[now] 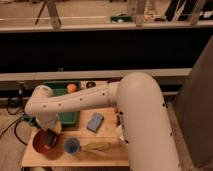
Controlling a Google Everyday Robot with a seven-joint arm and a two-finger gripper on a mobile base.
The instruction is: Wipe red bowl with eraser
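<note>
The red bowl (40, 143) sits at the front left of the wooden table (107, 154). My gripper (50, 139) hangs from the white arm (80, 102) and reaches down into the bowl's right side. A small dark block, the eraser (51, 140), shows at its tip inside the bowl. The arm hides part of the bowl's far rim.
A small blue cup (72, 145) stands just right of the bowl. A blue rectangular pad (95, 121) lies mid-table. A green tray (67, 105) with an orange ball (72, 87) sits at the back left. A pale yellowish object (97, 146) lies beside the cup.
</note>
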